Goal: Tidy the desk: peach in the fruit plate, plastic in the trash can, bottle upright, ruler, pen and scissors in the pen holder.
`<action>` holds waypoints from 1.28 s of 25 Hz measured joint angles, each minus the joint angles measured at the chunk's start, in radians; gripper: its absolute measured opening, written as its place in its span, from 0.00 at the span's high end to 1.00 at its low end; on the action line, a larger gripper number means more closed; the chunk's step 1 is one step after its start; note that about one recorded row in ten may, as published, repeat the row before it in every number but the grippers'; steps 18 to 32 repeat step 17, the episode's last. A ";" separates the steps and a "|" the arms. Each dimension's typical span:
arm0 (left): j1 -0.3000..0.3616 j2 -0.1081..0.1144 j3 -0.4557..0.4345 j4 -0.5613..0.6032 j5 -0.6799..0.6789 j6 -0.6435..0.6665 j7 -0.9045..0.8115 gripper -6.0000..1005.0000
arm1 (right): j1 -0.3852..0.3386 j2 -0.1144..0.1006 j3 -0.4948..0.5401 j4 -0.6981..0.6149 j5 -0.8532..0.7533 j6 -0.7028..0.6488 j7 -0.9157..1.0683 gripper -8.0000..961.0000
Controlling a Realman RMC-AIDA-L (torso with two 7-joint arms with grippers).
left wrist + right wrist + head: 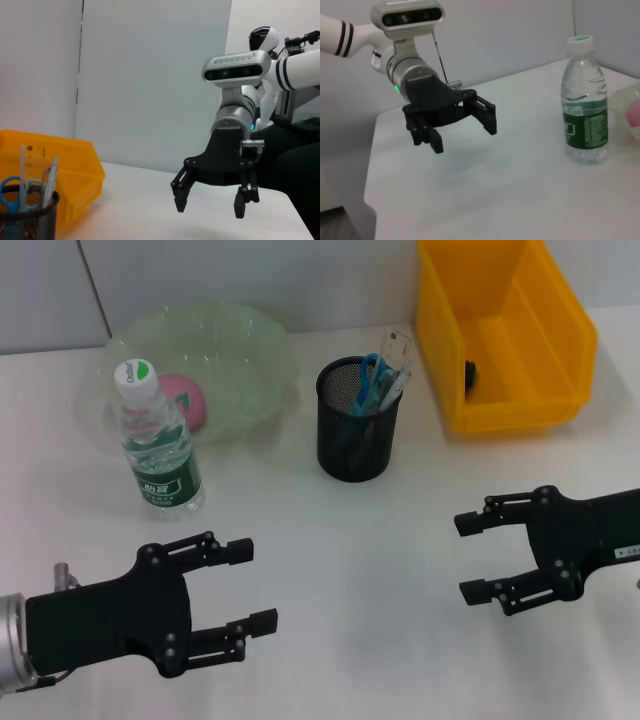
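The pink peach [182,400] lies in the green translucent fruit plate [250,350] at the back left. In front of the plate the bottle [160,445] stands upright with its cap on. At centre back, the black mesh pen holder [358,425] holds the blue-handled scissors [372,375], the clear ruler [398,355] and the pen [390,392]. The yellow trash can [505,330] has a small dark item [470,373] inside; I cannot tell whether it is the plastic. My left gripper [255,586] hovers open at front left, my right gripper [465,558] open at front right, both holding nothing.
In the left wrist view my right gripper [210,207] hangs over the white table, with the pen holder [27,220] and trash can [70,160] at the left. The right wrist view shows my left gripper [465,137], the bottle [584,105] and the table's edge behind it.
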 joint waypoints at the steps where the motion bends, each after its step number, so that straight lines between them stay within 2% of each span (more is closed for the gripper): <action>1: -0.002 0.001 0.000 -0.005 0.001 -0.002 0.001 0.25 | 0.000 0.000 0.000 0.000 0.000 0.000 0.000 0.14; 6: -0.003 0.005 -0.001 -0.008 0.008 -0.005 -0.001 0.25 | -0.015 0.019 0.013 0.002 0.007 0.003 -0.038 0.14; 7: -0.004 0.006 -0.001 -0.008 0.013 -0.005 -0.002 0.25 | -0.021 0.032 0.033 0.004 0.009 0.004 -0.079 0.14; 8: -0.005 0.006 -0.001 -0.009 0.019 -0.005 -0.004 0.25 | -0.021 0.032 0.033 0.004 0.009 0.004 -0.079 0.14; 10: -0.018 0.009 -0.009 -0.023 0.039 -0.006 -0.008 0.25 | -0.028 0.047 0.070 0.008 0.009 0.004 -0.112 0.14; 15: -0.030 0.010 -0.027 -0.040 0.060 -0.006 -0.009 0.25 | -0.031 0.054 0.109 0.027 0.017 -0.006 -0.134 0.14; 32: -0.030 0.010 -0.027 -0.040 0.060 -0.006 -0.009 0.25 | -0.031 0.054 0.109 0.034 0.020 -0.003 -0.136 0.14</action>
